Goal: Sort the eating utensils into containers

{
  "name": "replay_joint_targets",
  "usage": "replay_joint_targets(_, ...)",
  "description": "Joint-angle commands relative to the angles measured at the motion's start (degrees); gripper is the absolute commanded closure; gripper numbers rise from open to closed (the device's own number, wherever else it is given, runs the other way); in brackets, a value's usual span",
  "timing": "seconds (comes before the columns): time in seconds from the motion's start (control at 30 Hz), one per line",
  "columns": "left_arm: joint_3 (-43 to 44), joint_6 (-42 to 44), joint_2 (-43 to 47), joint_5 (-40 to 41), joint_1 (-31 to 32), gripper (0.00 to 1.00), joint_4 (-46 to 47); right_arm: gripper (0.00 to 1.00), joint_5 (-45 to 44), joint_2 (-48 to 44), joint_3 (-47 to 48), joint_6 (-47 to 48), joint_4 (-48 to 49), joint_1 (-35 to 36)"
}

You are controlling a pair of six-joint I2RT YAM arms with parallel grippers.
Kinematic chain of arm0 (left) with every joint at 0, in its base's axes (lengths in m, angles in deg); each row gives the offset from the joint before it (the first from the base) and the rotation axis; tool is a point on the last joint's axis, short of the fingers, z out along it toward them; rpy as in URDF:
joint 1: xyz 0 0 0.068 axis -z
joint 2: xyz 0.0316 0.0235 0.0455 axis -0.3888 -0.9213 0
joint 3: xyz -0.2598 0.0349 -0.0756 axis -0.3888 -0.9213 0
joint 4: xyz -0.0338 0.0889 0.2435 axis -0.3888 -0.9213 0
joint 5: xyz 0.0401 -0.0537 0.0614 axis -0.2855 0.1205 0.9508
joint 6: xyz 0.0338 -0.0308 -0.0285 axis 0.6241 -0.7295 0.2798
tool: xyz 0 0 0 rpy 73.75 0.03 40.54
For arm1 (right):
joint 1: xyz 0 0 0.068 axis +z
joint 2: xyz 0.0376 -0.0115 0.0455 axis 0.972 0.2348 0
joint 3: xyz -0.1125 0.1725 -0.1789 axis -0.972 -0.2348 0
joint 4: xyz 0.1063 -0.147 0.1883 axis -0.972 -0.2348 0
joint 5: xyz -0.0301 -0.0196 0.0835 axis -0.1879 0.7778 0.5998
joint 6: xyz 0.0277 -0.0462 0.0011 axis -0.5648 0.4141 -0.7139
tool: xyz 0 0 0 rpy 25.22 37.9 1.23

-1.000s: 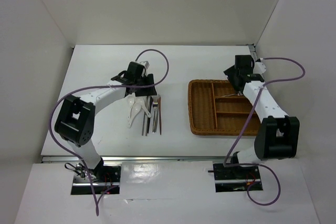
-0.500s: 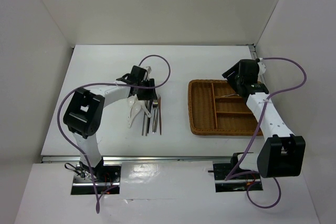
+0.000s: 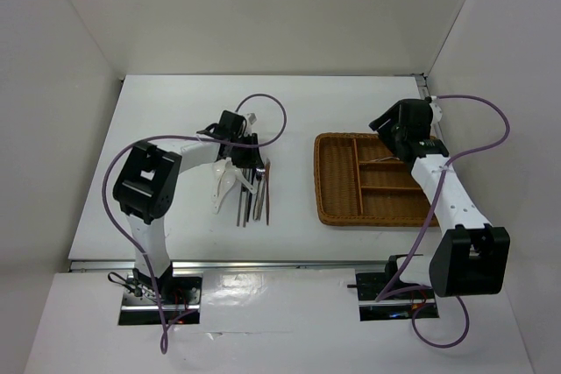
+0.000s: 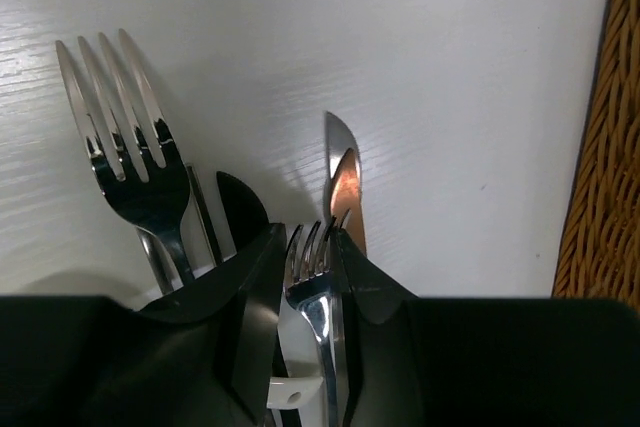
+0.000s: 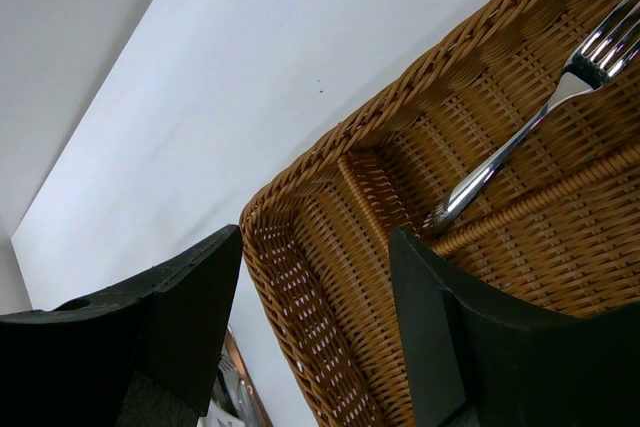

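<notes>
— Where do the utensils lie, reckoned from the wicker tray [image 3: 337, 181]?

— Nearly all lie in a small heap on the white table [image 3: 175, 111], off the tray's long-slot side and apart from its wall. The white spoons [image 3: 224, 183] are the farthest from the tray. Then come the dark chopsticks [image 3: 243, 203], then the forks, and a reddish-brown stick [image 4: 350, 202] lies on the side nearest the tray.

— And the left claw [image 4: 311, 242]?

— It is down on the heap's far end, closing on one fork. That fork [image 4: 312, 292] stands between the two black fingers, and each finger lies close to a side of its head.

— What crowds it?

— A loose fork [image 4: 135, 162] lies just beside the finger that is away from the tray, tines pointing the same way. The stick's tip shows just past the finger on the tray side. Beyond that is bare table, then the tray's woven wall.

— The right claw [image 5: 315, 237]?

— It hangs over the tray's far end with its fingers spread wide and nothing between them.

— Anything in the tray?

— One tray fork [image 5: 520, 137], in a short compartment at the far end, with its handle end by a divider. The long slot shows only wicker.
</notes>
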Motion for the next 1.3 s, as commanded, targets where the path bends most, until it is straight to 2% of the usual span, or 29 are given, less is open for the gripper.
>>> replay_joint_targets(0.0,2.29,1.24,-1.71,-2.57,-0.29,0.64,2.21,0.32,0.57,-0.07,0.33,1.13,2.26,-0.29)
replay_joint_targets(0.1,2.29,1.24,-2.24,-3.19,-0.29,0.72,2.21,0.32,0.57,-0.07,0.33,1.13,2.26,-0.29)
replay_joint_targets(0.27,2.81,1.24,-2.24,-3.71,-0.29,0.85,2.83,0.32,5.74,-0.07,0.33,5.16,5.07,-0.29)
replay_joint_targets(0.3,2.81,1.24,-1.55,-3.71,-0.29,0.86,2.83,0.32,7.84,-0.07,-1.15,6.74,6.47,-0.29)
replay_joint_targets(0.33,3.34,1.24,-1.54,-3.71,-0.29,0.86,2.83,0.32,14.74,-0.68,-1.94,10.84,10.83,0.23)
replay_joint_targets(0.4,3.34,0.71,1.08,-4.5,-0.82,0.87,2.83,0.32,22.16,-0.68,-3.44,14.21,16.38,1.37)
replay_joint_targets(0.47,3.86,0.71,3.11,-5.12,-0.82,0.87,2.83,0.32,28.22,0.1,-3.45,17.8,17.03,3.21)
replay_joint_targets(0.57,6.06,0.71,5.31,-6.17,-0.82,0.87,1.25,0.32,31.32,1.43,-2.92,22.99,17.03,8.66)
replay_joint_targets(0.73,9.66,-2.45,7.34,-10.12,-0.82,0.87,0.72,0.24,32.03,3.27,-2.22,25.83,17.72,18.06)
replay_joint_targets(0.87,10.99,-2.98,8.83,-10.83,-0.21,0.87,1.95,0.19,34.58,5.82,-1.69,25.83,19.05,22.45)
replay_joint_targets(1.07,11.78,-2.45,10.49,-13.29,1.64,0.87,1.95,0.19,32.3,8.19,0.24,26.35,19.05,29.05)
replay_joint_targets(1.17,10.56,-2.98,12.07,-13.3,2.87,0.87,2.47,0.19,31.51,9.51,0.86,26.88,19.05,29.85)
replay_joint_targets(1.27,10.55,-3.6,13.22,-14.87,3.4,0.87,3.08,0.25,30.72,10.56,0.86,26.88,19.05,31.78)
